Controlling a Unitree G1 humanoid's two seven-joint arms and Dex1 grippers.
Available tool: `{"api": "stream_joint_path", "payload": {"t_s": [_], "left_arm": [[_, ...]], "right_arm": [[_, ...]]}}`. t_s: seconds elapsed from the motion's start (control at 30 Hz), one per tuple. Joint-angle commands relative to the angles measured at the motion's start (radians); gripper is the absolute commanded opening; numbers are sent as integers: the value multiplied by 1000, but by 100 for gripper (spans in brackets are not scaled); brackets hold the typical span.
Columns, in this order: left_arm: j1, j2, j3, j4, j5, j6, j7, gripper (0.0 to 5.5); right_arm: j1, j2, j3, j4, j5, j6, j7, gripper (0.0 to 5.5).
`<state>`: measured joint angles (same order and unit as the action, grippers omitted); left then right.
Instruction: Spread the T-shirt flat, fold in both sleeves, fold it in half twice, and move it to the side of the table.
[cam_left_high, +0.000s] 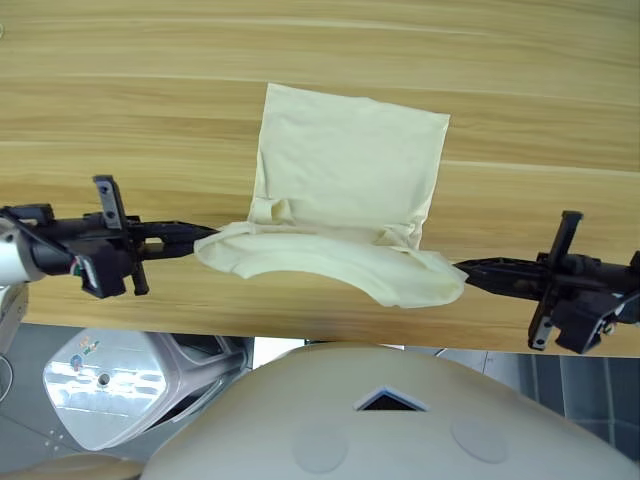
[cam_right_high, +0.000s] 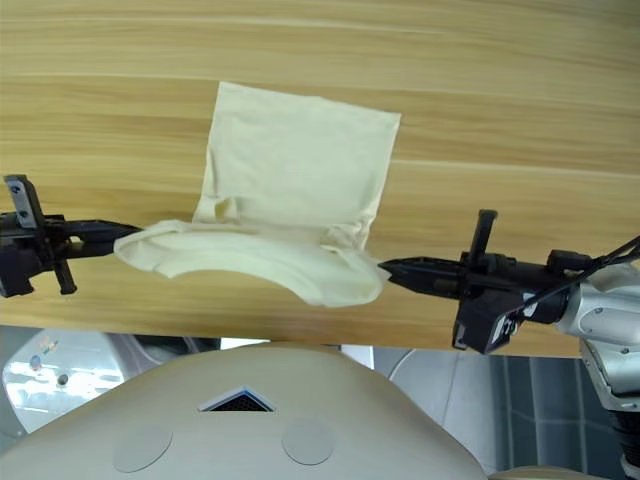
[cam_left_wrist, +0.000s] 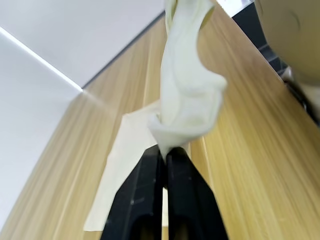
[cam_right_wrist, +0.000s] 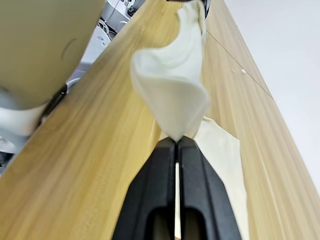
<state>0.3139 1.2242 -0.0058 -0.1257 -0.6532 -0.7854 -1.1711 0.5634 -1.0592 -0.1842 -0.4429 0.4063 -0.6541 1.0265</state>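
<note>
The pale cream fabric T-shirt (cam_left_high: 345, 165) lies near the middle of the light wooden table (cam_left_high: 120, 120), folded to a narrow rectangle whose far part rests flat toward 12 o'clock. Its 6 o'clock end is raised off the wood and sags in a curved band, creased where it lifts. The 9 o'clock corner is clamped in the left gripper (cam_left_high: 208, 238) and the 3 o'clock corner in the right gripper (cam_left_high: 460, 267).
</note>
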Motion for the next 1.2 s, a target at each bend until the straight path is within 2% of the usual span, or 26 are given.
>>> {"api": "stream_joint_path", "payload": {"t_s": [0.03,0.17,0.3,0.47,0.63,0.93,1.2], "left_arm": [[-85,-54,35,37,-35,84,-49,3],[-255,-175,7,115,34,193,-10,3],[-357,-293,-34,191,198,247,54,3],[-472,-424,-67,276,325,335,149,3],[-605,-551,-100,427,477,364,268,3],[-693,-605,-103,534,550,328,291,3],[-837,-681,-205,772,837,186,480,3]], "right_arm": [[-137,60,19,50,-65,85,-62,0],[-309,149,68,88,-173,199,-173,0],[-422,221,119,151,-334,272,-267,0],[-457,264,171,184,-484,282,-325,0],[-474,288,204,217,-540,273,-349,0],[-488,300,164,215,-545,280,-393,0],[-536,319,219,290,-741,347,-485,0]]}}
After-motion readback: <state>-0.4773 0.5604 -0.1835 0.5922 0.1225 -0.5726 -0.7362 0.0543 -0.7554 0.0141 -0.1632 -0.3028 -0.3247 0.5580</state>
